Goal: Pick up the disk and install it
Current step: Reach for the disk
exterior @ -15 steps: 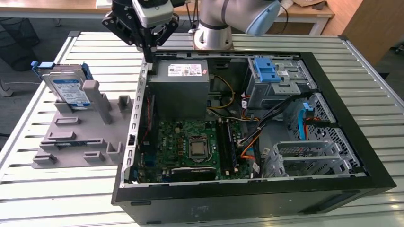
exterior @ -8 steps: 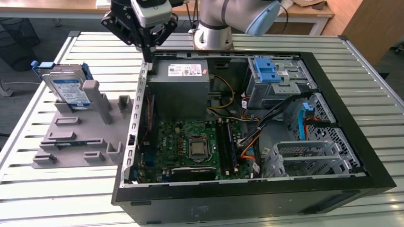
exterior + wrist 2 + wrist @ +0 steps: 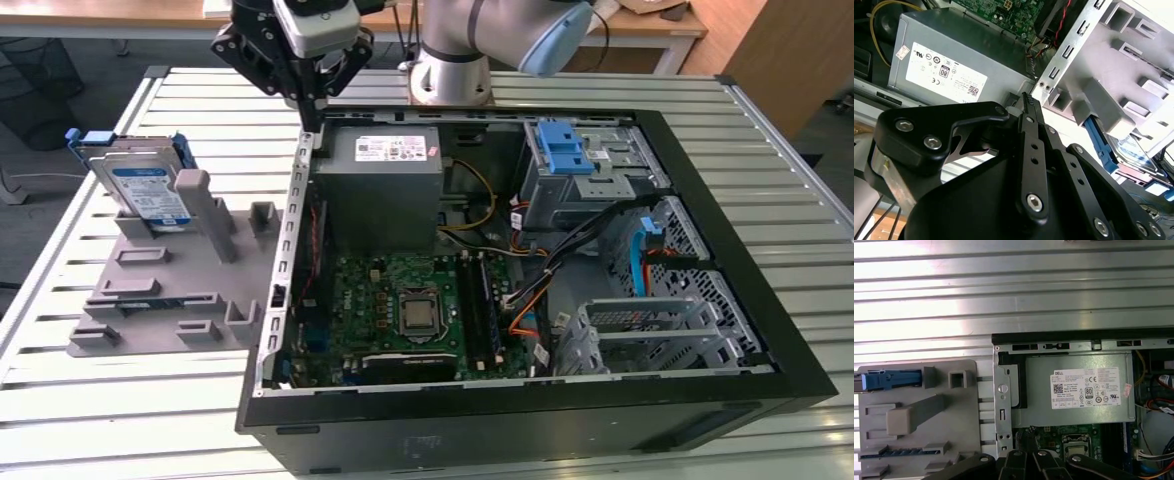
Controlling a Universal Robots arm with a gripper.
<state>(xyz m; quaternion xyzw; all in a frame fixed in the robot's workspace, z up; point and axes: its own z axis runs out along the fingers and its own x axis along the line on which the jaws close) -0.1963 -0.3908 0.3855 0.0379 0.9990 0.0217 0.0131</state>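
The gripper (image 3: 315,105), fingers (image 3: 1030,127) together and empty, hung over the case (image 3: 534,405) wall beside the power supply (image 3: 380,195); the disk (image 3: 144,190) stood in the grey rack (image 3: 160,292).

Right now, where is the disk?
The disk stands upright in the grey rack at the exterior view's left, beside the open case.

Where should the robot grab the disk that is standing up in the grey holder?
Probably by its top edge, from straight above. The disk stands upright in the grey holder, whose post covers its lower part; the blue-framed top sticks up free, thin enough to pinch across.
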